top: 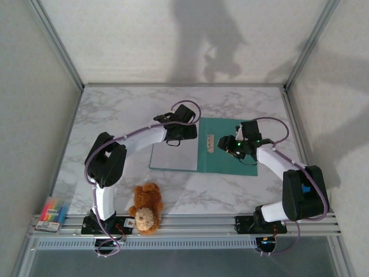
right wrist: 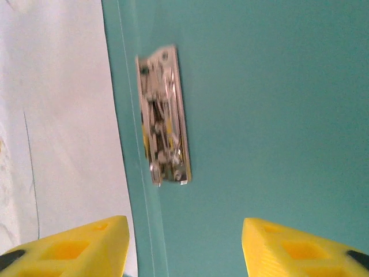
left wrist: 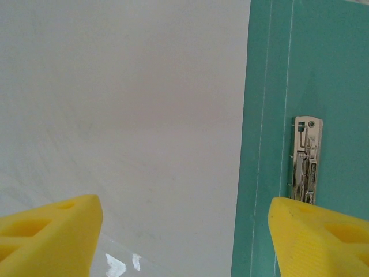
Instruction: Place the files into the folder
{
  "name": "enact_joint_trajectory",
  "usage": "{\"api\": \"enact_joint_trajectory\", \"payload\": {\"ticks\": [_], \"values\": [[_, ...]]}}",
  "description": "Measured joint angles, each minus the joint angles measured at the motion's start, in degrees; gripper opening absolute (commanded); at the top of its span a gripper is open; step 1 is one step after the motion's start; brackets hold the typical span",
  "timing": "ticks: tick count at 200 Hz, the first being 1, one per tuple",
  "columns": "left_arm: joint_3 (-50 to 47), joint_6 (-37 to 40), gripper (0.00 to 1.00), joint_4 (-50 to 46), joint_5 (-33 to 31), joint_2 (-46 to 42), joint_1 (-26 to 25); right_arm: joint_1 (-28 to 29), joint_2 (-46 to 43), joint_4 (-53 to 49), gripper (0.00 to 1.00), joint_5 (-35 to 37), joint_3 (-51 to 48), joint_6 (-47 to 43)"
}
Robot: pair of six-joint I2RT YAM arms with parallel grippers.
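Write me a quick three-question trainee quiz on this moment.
1. True or false: the right gripper is clamped on the clip.
2. What sits by the left arm's base? A) teddy bear B) mug C) stapler
3. Fill in: the clip is mounted on the folder's ___ half.
Key: 1 false; 2 A; 3 teal.

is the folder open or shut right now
Open: the folder lies spread flat on the table, its metal clip exposed on the teal half.
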Motion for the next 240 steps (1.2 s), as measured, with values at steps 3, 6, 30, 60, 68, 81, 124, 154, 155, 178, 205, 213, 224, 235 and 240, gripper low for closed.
{"api": "enact_joint_trajectory", "payload": {"ticks": [3,6,30,60,68,81,124,154,155,178,205,213,224,235,240], "values": [[0.0,0.0,0.77,0.04,-0.15,-0.02,-0.15,-0.31,0.04,0.02,0.55,0.17,0.2,-0.07],[0.0,0.0,0.77,0.07,-0.33,-0.02,-0.39,-0.72,0.13,0.04,0.55,0.39,0.39,-0.11],[0.07,0.0,0.76,1.07,-1.64,0.0,-2.99,-2.89,1.66,0.66,0.55,1.01,1.46,-0.07],[2.91,-0.09,0.74,1.27,-4.0,0.46,-7.87,-4.87,4.9,2.34,0.54,1.4,1.68,0.13],[4.13,-0.2,0.74,1.6,-4.7,0.87,-9.14,-5.22,5.84,2.8,0.54,1.42,1.68,0.13],[6.05,-0.37,0.73,1.97,-6.27,1.86,-11.26,-5.64,7.17,4.46,0.54,1.38,1.29,0.76],[10.34,-3.06,0.64,1.97,-8.76,7.34,-15.06,-5.77,9.18,7.17,0.53,0.98,0.61,1.86],[11.19,-4.33,0.56,1.05,-9.2,11.34,-14.97,-5.81,9.18,7.85,0.49,1.84,0.59,2.12],[11.19,-4.28,0.55,1.03,-9.2,11.41,-14.97,-5.84,9.18,7.89,0.49,1.88,0.59,2.27],[11.19,-4.98,0.44,0.11,-9.6,13.11,-14.86,-6.01,10.01,8.5,0.45,1.86,0.59,2.67],[11.26,-5.29,0.35,-0.31,-9.57,14.03,-14.88,-6.19,11.47,8.66,0.44,1.84,0.59,2.78],[11.34,-5.35,0.33,-0.39,-9.57,14.27,-14.88,-6.19,11.54,8.72,0.43,1.86,0.57,2.91],[11.65,-5.2,0.32,-0.96,-9.57,14.6,-14.93,-6.19,11.54,8.96,0.44,1.88,0.57,2.93],[12.11,-5.22,0.32,-1.4,-9.57,14.99,-14.97,-6.19,11.54,9.33,0.44,1.9,0.57,2.97],[12.35,-5.22,0.32,-1.57,-9.57,15.15,-14.97,-6.19,11.54,9.42,0.44,1.9,0.57,2.97]]}}
